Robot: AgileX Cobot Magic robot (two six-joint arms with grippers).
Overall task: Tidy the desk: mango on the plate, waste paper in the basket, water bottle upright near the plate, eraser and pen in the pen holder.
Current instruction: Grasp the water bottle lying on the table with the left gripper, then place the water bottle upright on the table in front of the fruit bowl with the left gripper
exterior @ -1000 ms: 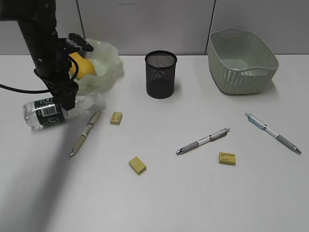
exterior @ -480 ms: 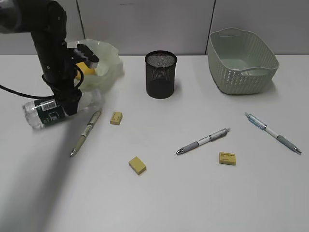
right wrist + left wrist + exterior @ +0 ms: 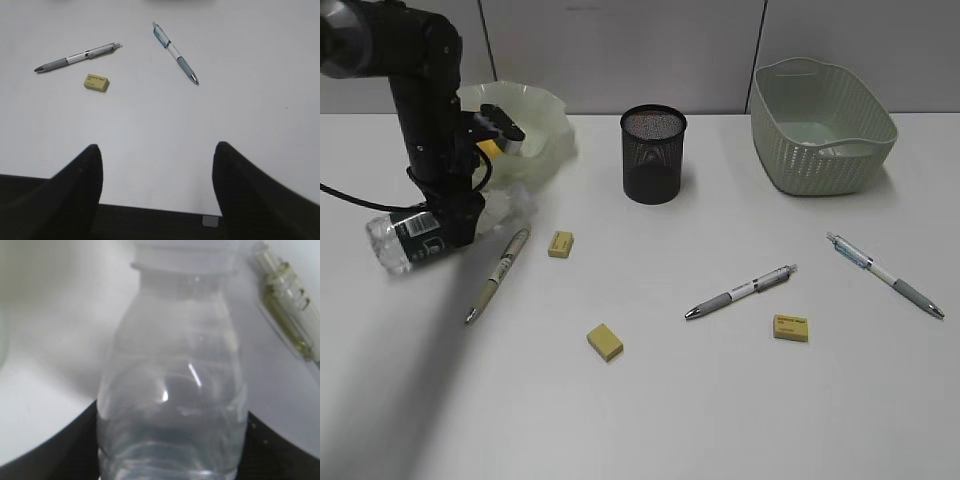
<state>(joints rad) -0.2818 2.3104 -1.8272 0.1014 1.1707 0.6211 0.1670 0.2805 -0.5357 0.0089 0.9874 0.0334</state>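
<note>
The water bottle (image 3: 408, 236) lies on its side on the desk (image 3: 670, 400) at the left and fills the left wrist view (image 3: 172, 365). My left gripper (image 3: 455, 222) is down over it, closed on it, with one jaw on each side of its body. The mango (image 3: 490, 149) lies in the plate (image 3: 538, 120), half hidden by the arm. The pen holder (image 3: 653, 155) stands at the middle back, the basket (image 3: 820, 125) at the back right. My right gripper (image 3: 157, 155) is open and empty, out of the exterior view. No waste paper shows.
Three pens lie on the desk: one beside the bottle (image 3: 498, 272), one right of centre (image 3: 740, 291), one at the far right (image 3: 885, 275). Three yellow erasers lie near them (image 3: 560, 244), (image 3: 605, 342), (image 3: 791, 328).
My left arm has swung down and lowered its gripper over the bottle. The bottle has shifted slightly left.
</note>
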